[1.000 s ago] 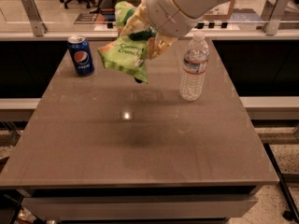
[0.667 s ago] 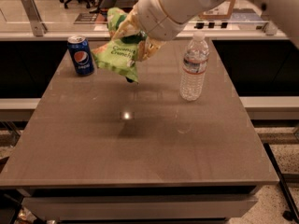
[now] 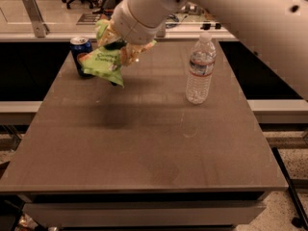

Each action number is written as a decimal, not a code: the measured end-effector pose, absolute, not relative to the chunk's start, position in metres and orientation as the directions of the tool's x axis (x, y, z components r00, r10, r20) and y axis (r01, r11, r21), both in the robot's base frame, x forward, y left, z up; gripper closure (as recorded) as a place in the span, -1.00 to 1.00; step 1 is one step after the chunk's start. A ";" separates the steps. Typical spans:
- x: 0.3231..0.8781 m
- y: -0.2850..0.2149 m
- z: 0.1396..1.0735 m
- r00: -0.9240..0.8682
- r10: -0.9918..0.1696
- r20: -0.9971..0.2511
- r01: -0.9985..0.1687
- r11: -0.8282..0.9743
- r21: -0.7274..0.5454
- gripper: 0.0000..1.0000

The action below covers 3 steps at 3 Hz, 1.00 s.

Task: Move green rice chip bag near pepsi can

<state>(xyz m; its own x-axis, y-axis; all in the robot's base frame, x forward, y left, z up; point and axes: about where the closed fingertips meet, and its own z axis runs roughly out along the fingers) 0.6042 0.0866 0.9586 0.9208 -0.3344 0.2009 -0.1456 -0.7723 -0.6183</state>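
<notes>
End effector hangs just to the right of the pepsi can and slightly above the can's top, at the tip of a thick white arm that reaches in from the upper right. It is pinching the upper part of the green rice chip bag; the fingers are mostly buried in the bag's crumpled top, so only the clamped foil shows how they stand. The bag droops down and to the left from that grip, tilted, with its light-green printed face turned toward the camera and one lower corner pointing down. Its left edge overlaps the right side of the pepsi can in this view; whether bag and can actually touch cannot be told. The bag hangs clear of the bench, and a soft dark shadow lies on the bench in front of the pepsi can and somewhat to its right. The pepsi can stands upright near the back left corner of the bench, silver top up, its blue side partly covered by the bag. A clear water bottle with a white cap stands upright well to the right of the pepsi can, apart from both the bag and the end effector
</notes>
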 end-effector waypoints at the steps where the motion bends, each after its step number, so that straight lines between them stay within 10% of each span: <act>1: 0.622 0.103 0.938 0.910 -0.357 0.210 -0.195 -0.817 -0.543 1.00; 3: 0.664 0.089 0.880 0.898 -0.427 0.105 -0.335 -0.819 -0.467 1.00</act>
